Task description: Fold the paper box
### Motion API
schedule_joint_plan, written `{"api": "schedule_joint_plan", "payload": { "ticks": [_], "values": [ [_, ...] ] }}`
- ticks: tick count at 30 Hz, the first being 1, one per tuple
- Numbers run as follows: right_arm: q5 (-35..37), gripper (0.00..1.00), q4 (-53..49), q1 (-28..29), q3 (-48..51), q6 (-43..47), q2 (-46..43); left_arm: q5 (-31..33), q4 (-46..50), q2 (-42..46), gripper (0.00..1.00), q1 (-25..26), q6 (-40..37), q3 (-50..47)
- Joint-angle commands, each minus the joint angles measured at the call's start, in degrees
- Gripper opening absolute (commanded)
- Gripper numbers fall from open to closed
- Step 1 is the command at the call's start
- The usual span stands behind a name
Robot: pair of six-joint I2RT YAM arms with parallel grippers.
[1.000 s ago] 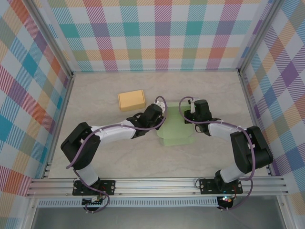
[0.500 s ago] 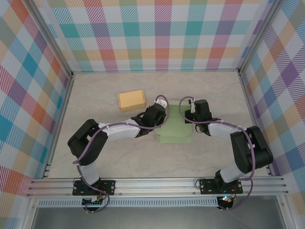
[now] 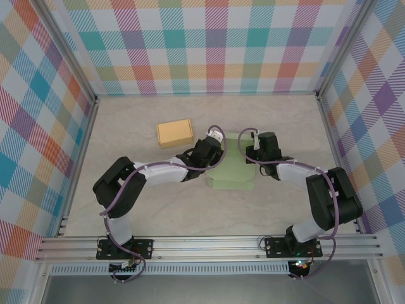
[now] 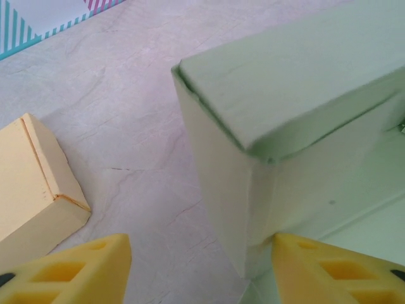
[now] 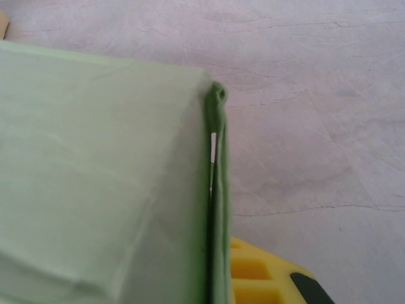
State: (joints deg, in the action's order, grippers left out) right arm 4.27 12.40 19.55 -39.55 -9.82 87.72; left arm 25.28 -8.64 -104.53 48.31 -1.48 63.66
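Left wrist: my left fingers (image 4: 76, 269) have spread wider, open now with the green box (image 4: 278, 82) corner between them; right fingers (image 5: 259, 278) stay pinched on its wall (thin paper).

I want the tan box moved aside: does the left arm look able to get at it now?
Probably yes: tan box lies close beside the open left tool, bare table between.
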Motion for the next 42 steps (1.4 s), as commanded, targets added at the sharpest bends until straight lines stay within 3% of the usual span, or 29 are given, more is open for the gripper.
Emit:
{"api": "schedule_joint_plan", "payload": {
  "ticks": [1,7,13,21,26,28,31,34,36,38,40,42],
  "values": [
    [-2.6,0.00,0.6,0.6,-1.4,0.2,0.6,-0.5,-1.4,-0.4,0.62,0.0,-0.6,2.1],
    [-2.4,0.00,0.7,0.6,-1.2,0.2,0.3,4.3,-1.0,-1.4,0.57,-0.6,0.7,3.3],
    [-2.5,0.00,0.9,0.7,-1.0,0.1,0.2,11.3,0.6,-3.1,0.28,-0.5,2.8,5.2],
    [2.2,0.00,-0.8,3.4,-2.2,-4.3,1.1,23.6,6.2,-6.0,0.18,0.6,9.4,8.4],
    [10.7,0.00,-3.1,7.8,-4.7,-8.8,1.3,34.1,10.7,-6.3,0.15,1.1,18.7,9.1],
    [11.0,0.00,-3.8,8.6,-5.2,-12.7,1.0,38.7,14.3,-6.5,0.15,1.1,24.0,10.2],
    [10.1,0.00,-3.9,9.9,-5.3,-17.1,0.4,44.7,22.9,-6.8,0.11,1.1,33.9,12.5],
    [10.3,0.00,-4.4,11.4,-5.3,-18.9,-0.2,48.9,37.5,-7.9,0.08,0.9,46.9,16.6],
    [10.3,0.00,-4.8,12.3,-5.2,-19.7,-0.4,50.2,47.5,-9.0,0.05,0.3,55.9,19.8],
    [10.0,0.00,-5.2,12.9,-5.1,-20.6,-0.7,49.9,51.7,-9.8,0.05,-0.4,59.5,21.4],
    [9.7,0.00,-5.6,13.4,-5.1,-21.3,-0.9,48.0,50.2,-9.2,0.05,-1.2,58.9,20.6],
    [10.0,0.00,-6.3,13.8,-5.3,-21.7,-1.1,43.0,39.6,-6.9,0.06,-2.1,50.9,16.5]
  ]
}}
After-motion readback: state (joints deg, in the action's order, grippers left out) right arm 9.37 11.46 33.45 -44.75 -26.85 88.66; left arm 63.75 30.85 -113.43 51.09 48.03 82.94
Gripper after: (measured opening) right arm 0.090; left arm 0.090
